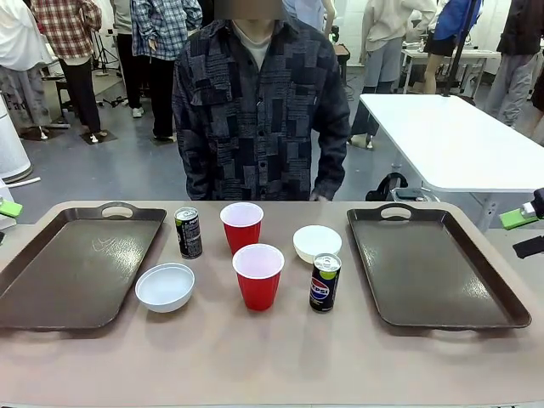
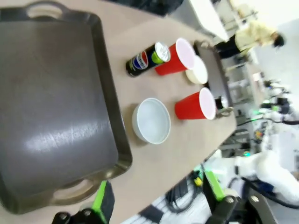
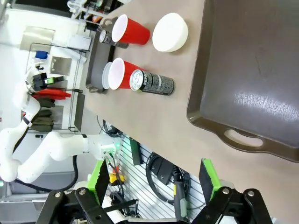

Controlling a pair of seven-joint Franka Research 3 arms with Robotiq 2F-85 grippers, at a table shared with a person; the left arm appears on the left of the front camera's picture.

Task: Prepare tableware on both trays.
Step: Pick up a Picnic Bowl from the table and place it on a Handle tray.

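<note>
Left end effector (image 2: pixel 157 186) and right end effector (image 3: pixel 154 172) gape wide, empty.

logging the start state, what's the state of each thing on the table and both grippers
left dark brown rectangular plastic tray: flat, empty
right dark brown tray: flat, empty
far red plastic cup: upright, empty
near red cup: upright, empty
left small white round bowl: upright, empty
right white bowl: upright, empty
black-green can: upright
dark blue Pepsi can: upright
left gripper: open
right gripper: open
</note>
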